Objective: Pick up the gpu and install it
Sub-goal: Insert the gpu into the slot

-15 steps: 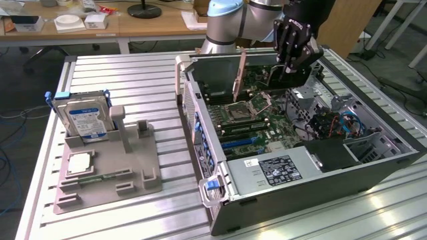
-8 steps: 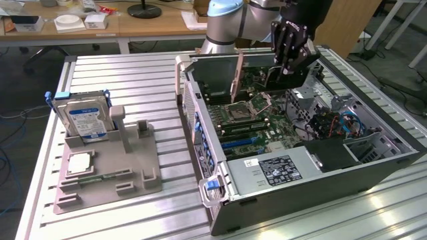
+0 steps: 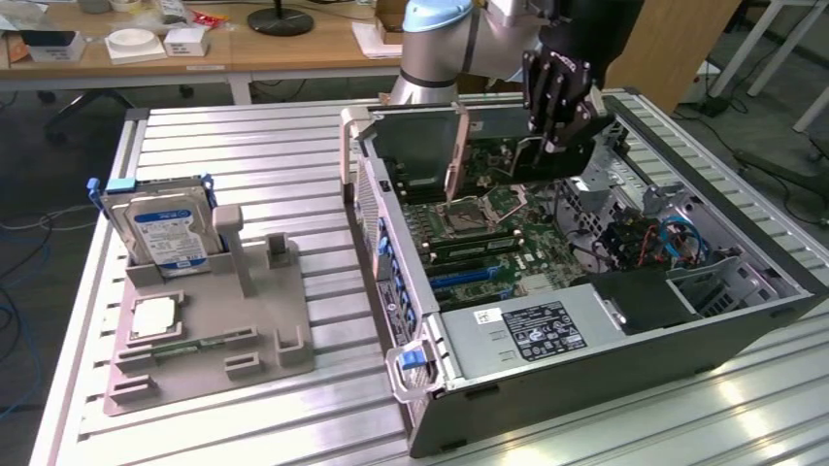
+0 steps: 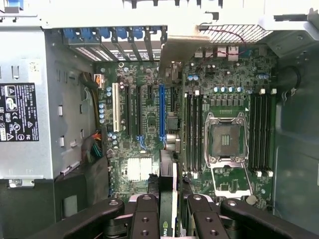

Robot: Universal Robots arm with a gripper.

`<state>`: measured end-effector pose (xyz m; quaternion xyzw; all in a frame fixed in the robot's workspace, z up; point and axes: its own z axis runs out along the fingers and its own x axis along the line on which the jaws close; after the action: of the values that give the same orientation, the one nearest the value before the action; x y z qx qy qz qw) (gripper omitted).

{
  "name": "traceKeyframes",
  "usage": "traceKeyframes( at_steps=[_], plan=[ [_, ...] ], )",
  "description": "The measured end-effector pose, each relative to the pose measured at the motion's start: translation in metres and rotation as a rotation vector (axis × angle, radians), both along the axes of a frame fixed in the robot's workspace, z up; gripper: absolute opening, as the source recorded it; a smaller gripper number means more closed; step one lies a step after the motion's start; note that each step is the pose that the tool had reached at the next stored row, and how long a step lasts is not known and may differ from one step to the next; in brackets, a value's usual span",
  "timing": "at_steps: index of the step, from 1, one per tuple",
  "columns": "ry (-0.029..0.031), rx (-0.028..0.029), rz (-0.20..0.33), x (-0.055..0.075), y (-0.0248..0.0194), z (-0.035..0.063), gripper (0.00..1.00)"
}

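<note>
No wording can be read. On the power supply (image 3: 480,348), lower centre of the exterior view, a black label (image 3: 542,330) carries tiny white print and symbols. The hard drive (image 3: 153,202) at the exterior view's left bears a blue-white label (image 3: 169,238). The gpu (image 4: 168,199) edge shows an illegible green mark (image 4: 164,231).

Layout on the bench (image 3: 259,155).
The computer case (image 3: 674,354) lies open at the exterior view's right, parts holder (image 3: 247,330) at its left with a hard drive (image 3: 162,228) standing in the far corner. The claw (image 4: 173,209), gpu (image 4: 167,174) between its fingers (image 4: 144,219), hangs above the motherboard (image 4: 144,124) inside.
</note>
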<state>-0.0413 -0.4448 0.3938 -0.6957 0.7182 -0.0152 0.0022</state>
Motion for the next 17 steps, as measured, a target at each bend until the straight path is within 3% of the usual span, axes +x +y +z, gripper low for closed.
traceKeyframes(
  at_steps=[4,17],
  plan=[
    [-0.0002,0.0034,0.0,-0.001,0.0,-0.0028,0.27],
    [-0.0005,0.0046,0.0,-0.003,0.0,-0.0131,0.27]
  ],
)
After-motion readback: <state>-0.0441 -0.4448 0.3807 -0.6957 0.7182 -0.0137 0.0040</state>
